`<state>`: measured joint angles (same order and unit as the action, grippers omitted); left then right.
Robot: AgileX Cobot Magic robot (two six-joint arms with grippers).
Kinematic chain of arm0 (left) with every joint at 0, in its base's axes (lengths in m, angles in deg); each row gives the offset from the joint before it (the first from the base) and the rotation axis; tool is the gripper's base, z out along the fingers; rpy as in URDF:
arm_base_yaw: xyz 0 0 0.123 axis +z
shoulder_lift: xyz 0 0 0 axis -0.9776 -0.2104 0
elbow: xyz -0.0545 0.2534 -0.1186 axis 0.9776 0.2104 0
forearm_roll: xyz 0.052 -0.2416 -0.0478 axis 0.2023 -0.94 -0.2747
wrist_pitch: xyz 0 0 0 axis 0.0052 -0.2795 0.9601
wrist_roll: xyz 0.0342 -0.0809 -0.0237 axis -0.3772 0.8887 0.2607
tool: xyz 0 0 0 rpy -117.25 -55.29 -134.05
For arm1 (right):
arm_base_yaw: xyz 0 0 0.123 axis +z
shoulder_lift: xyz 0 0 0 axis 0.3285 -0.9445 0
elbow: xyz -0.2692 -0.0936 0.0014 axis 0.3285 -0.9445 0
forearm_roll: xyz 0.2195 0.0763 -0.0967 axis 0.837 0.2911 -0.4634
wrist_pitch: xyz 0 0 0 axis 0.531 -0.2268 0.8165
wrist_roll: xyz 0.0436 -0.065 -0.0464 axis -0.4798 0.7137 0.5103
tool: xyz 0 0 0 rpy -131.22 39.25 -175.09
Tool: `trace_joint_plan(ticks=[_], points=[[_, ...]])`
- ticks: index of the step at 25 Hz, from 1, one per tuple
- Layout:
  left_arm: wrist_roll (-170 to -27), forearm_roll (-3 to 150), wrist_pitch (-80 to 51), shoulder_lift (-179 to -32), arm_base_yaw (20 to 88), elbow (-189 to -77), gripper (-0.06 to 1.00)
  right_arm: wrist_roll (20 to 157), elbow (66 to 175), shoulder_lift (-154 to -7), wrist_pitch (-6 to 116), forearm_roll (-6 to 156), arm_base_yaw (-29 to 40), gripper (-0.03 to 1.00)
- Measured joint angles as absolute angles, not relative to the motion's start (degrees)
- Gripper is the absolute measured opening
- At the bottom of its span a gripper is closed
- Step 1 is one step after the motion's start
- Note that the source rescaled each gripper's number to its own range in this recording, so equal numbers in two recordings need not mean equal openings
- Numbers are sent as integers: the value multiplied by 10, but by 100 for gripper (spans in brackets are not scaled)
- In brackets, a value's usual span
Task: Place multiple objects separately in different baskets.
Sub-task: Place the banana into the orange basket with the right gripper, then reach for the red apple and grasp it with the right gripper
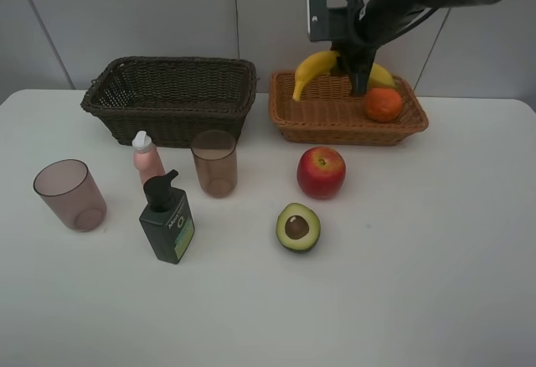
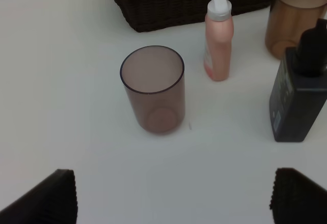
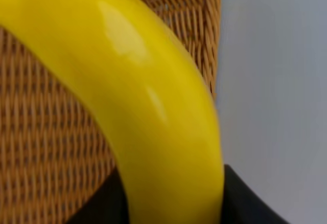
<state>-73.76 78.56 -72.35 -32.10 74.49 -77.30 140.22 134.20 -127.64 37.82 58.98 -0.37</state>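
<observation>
Your right pincer is pressed together on the banana, and the wrist view shows the yellow skin pinched between its two dark fingers. The banana hangs over the rear of the tan basket, with one tip pointing down near the back left corner. You cannot tell whether it touches the weave. The orange lies inside that basket, at its right end, just beside the pincer.

Your left pincer is spread wide and pinching nothing, and only its two dark fingertips show, high over the tabletop. Straight ahead of it stands the left cup, upright with its mouth up and apart from both fingertips. Beyond the cup is the pink bottle, upright with its white cap on. To one side is the pump bottle, and the middle cup stands behind that. The dark basket sits past them all.

From the high camera, the dark basket is left of the tan one, the two close side by side. In front of the tan basket, on the tabletop, the apple sits upright. The avocado lies nearer the front edge with its cut face and pit up.
</observation>
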Motion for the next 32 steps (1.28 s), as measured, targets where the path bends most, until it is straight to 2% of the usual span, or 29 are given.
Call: trace_joint_plan(ticks=[17, 18, 19, 20, 22, 24, 25, 28, 32], points=[[-738, 786, -724, -321, 745, -773, 100, 1402, 1342, -1299, 398, 590, -5, 0], [-738, 786, -724, -321, 745, -773, 100, 1402, 1342, -1299, 397, 590, -5, 4], [-738, 786, -724, -321, 745, -773, 100, 1402, 1342, -1299, 397, 590, -5, 12], [-738, 786, -724, -321, 745, -773, 100, 1401, 1342, -1299, 398, 590, -5, 23], [-738, 786, -724, -321, 745, -773, 100, 1400, 1342, -1299, 405, 590, -5, 56], [-738, 786, -724, -321, 745, -773, 100, 1400, 1342, -1299, 417, 593, -5, 80], [-738, 786, -724, -321, 745, -773, 100, 1400, 1342, -1299, 425, 595, -5, 88], [-738, 786, -724, -321, 745, -773, 100, 1400, 1342, -1299, 448, 600, -5, 97], [-738, 786, -724, -321, 745, -773, 100, 1400, 1342, -1299, 454, 602, -5, 100]])
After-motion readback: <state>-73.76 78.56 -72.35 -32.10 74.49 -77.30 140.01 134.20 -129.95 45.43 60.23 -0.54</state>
